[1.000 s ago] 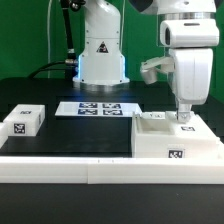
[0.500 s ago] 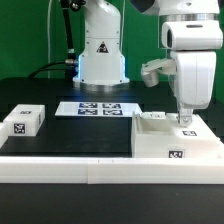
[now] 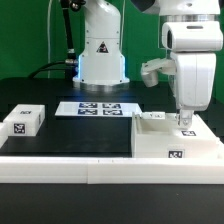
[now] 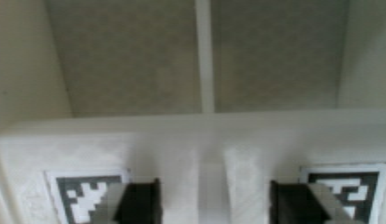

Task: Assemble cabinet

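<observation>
The black table (image 3: 80, 135) has a green wall (image 3: 25, 30) at twelve o'clock. The gripper (image 3: 184, 122), jaws apart, is down at the white cabinet (image 3: 160, 145), four o'clock.

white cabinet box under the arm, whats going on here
The Franka arm's two-finger gripper is down on the large white plastic cabinet box with black-and-white tags. Its jaws stand apart, one either side of a narrow white ridge on it, apparently gripping nothing. A small tagged white block lies apart on the black table, at the exterior view's left.
</observation>
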`<state>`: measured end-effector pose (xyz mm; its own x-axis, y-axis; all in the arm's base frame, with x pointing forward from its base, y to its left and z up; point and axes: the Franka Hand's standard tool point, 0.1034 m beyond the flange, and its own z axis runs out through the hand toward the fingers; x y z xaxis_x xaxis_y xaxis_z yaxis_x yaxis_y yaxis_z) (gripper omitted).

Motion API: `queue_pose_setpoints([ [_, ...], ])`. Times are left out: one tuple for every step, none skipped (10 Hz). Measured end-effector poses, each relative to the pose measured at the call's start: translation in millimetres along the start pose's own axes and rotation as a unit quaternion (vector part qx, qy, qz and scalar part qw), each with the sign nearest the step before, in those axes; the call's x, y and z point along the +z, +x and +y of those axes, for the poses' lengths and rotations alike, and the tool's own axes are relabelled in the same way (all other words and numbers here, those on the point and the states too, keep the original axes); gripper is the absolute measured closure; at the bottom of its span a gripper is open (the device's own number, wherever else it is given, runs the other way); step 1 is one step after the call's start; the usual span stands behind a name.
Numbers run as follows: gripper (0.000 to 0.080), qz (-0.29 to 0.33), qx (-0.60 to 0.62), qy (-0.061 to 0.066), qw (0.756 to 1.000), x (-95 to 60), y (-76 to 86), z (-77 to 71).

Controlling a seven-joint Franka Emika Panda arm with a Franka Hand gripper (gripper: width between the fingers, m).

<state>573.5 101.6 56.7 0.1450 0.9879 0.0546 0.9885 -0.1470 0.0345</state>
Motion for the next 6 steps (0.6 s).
queue_pose_setpoints([
  [0.0357, 0.000, 0.000, 0.000, 1.000, 0.0, -0.1, 0.0],
  [0.0126, 0.000, 0.000, 0.000, 1.000, 0.0, -0.1, 0.0],
  [0.0126, 0.000, 0.000, 0.000, 1.000, 0.0, -0.2, 0.0],
  [0.0035, 0.000, 0.000, 0.000, 1.000, 0.0, -0.2, 0.0],
  [0.0010, 0.000, 0.000, 0.000, 1.000, 0.0, -0.2, 0.0],
  [0.0003, 0.000, 0.000, 0.000, 1.000, 0.0, -0.3, 0.0],
])
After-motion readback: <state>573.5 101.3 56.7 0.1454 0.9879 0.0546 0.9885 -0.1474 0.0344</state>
